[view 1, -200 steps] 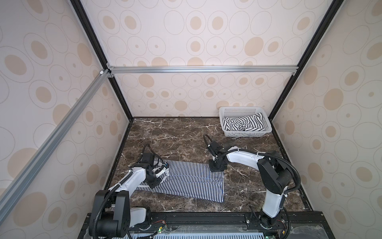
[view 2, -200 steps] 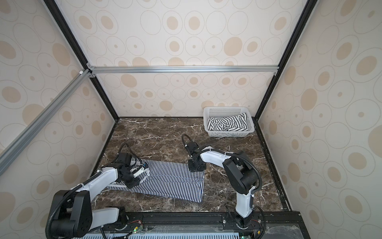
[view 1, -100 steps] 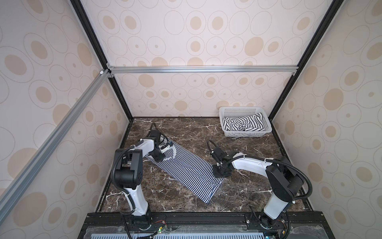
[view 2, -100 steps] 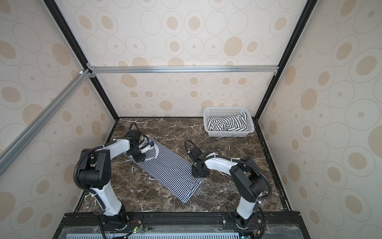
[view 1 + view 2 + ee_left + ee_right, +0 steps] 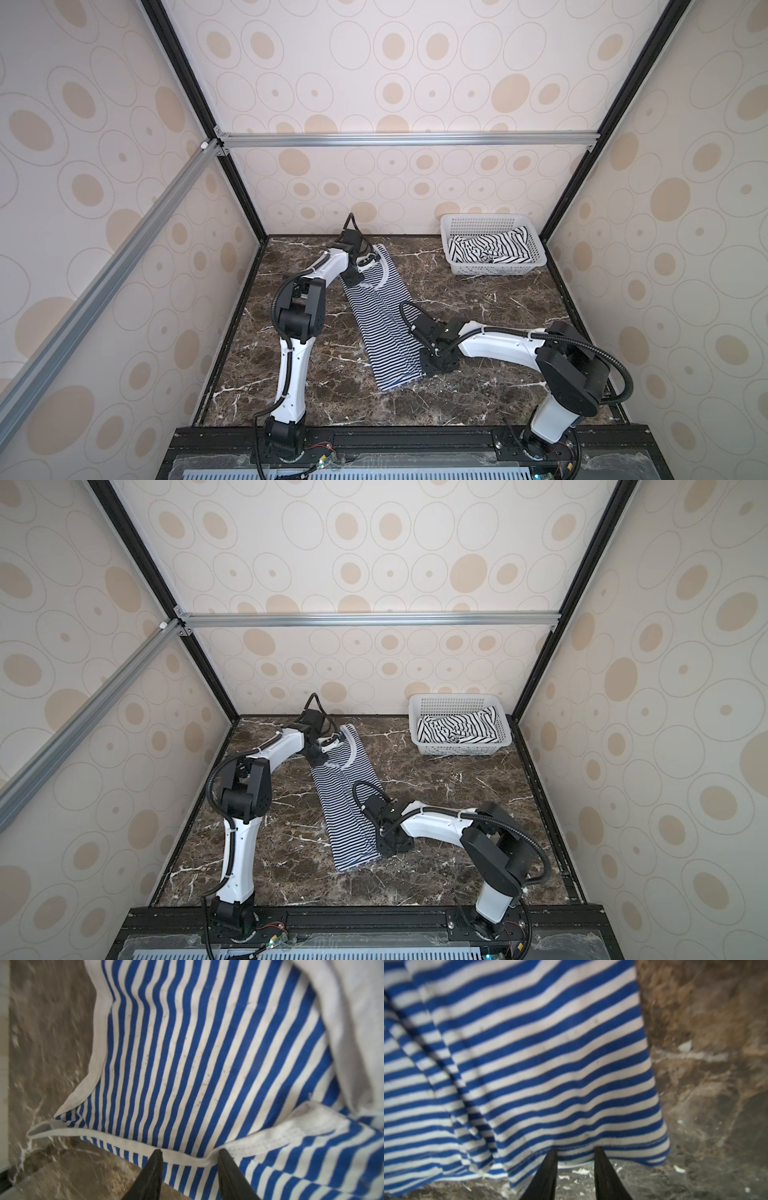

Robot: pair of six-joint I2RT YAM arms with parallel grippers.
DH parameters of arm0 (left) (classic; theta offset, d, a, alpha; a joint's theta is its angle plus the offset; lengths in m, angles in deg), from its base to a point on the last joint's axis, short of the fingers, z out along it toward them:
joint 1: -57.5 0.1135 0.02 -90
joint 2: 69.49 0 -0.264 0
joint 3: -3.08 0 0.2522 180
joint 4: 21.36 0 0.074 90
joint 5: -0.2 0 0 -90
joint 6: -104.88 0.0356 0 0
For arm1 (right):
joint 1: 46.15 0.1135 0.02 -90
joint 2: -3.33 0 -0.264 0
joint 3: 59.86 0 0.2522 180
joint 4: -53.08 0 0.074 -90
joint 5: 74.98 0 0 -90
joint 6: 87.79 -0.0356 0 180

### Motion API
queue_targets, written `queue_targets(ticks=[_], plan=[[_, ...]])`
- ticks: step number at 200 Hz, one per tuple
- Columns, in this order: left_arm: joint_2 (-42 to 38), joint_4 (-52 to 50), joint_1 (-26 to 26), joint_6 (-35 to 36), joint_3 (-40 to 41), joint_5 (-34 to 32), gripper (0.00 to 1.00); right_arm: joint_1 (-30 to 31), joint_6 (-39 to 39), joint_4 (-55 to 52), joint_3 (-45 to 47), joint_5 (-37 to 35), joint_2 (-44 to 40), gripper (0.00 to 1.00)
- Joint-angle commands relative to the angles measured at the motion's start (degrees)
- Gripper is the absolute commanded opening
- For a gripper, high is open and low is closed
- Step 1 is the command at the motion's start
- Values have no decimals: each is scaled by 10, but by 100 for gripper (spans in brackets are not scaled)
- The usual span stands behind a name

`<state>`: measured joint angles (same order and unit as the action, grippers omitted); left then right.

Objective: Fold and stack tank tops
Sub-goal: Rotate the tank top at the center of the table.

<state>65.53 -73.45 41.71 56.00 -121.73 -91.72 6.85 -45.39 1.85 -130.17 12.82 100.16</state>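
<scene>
Stretching the narrow-striped tank top (image 5: 384,320) taut should flatten it for folding: the right hand (image 5: 576,1150), part-closed, pinches its hem (image 5: 623,1147). The left hand (image 5: 190,1151) straddles the trim (image 5: 187,1158), grip unclear.

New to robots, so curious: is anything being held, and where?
Possibly the striped top: the left end effector straddles its white trim, the right end effector its bottom hem, jaws apart. A firm pinch cannot be told.
</scene>
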Motion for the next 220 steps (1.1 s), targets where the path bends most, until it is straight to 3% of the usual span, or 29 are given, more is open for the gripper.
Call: queue_targets(ticks=[1, 56, 85, 134, 180, 204, 220], plan=[[70, -60, -32, -8, -19, -5, 44, 29, -49, -43, 12, -12, -15, 33], [82, -31, -62, -13, -48, -34, 45, 122, -75, -46, -47, 16, 39, 33], [22, -17, -62, -44, -25, -3, 45, 131, -68, -73, -71, -19, 17, 34], [-137, 14, -69, -80, 92, 50, 51, 64, -18, -95, -93, -47, -30, 39], [-236, 58, -87, -96, 248, 52, 51, -25, 42, -50, -108, -27, 0, 52], [-278, 83, -109, -108, 333, 62, 52, -65, 55, -24, -110, -8, 35, 51], [-298, 99, -126, -118, 382, 69, 52, -76, 57, -5, -105, 0, 51, 43]])
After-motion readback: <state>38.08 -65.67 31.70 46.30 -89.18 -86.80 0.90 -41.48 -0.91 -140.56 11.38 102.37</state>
